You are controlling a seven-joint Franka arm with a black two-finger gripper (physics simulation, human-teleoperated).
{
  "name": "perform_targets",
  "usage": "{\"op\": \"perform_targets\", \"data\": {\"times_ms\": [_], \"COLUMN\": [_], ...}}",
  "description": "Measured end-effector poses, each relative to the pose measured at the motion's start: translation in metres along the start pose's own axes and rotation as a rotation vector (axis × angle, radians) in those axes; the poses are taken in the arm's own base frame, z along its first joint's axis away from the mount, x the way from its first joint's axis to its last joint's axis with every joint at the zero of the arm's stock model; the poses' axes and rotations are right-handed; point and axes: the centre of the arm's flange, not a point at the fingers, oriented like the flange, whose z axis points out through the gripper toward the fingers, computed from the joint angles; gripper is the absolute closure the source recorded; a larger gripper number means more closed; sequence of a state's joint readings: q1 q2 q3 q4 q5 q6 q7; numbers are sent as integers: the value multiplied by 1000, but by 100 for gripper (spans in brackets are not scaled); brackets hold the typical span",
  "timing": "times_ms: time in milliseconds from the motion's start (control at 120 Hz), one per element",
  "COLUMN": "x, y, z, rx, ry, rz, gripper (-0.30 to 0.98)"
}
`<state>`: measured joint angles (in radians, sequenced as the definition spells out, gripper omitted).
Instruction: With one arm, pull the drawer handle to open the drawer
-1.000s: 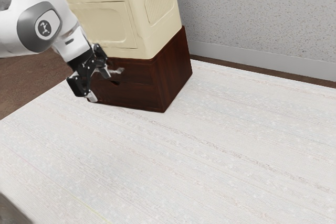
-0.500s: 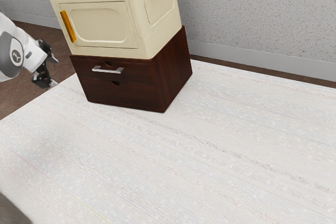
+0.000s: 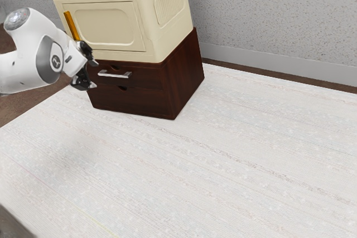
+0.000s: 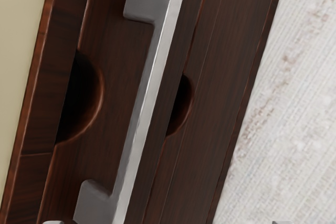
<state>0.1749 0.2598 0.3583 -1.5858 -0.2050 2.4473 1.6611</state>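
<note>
Handle ahead of your open pincer, its bar running across the drawer.
The handle [image 3: 115,75] sits on the upper drawer [image 3: 146,79], toward the exterior view's right from your pincer [image 3: 95,75] and just beyond its tips — near, apart. Its long axis follows the drawer's width; your fingers stand apart, one higher, one lower, so their spread crosses the bar, though a little aslant in the wrist view. The drawer looks shut in its cabinet [image 3: 187,76], under the cream box [image 3: 111,23]. You'd likely ease forward, square up and centre the bar before closing — off-centre, one finger could butt against it.
</note>
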Motion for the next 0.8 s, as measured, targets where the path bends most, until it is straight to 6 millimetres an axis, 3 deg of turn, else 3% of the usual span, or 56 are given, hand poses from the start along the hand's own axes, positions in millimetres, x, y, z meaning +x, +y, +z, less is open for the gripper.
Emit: {"op": "perform_targets", "data": {"times_ms": [400, 800], "x": [22, 29], "y": [-3, -3], "z": [19, 35], "rx": [-8, -23], "ry": [6, 21], "rz": [47, 62], "gripper": [25, 34]}}
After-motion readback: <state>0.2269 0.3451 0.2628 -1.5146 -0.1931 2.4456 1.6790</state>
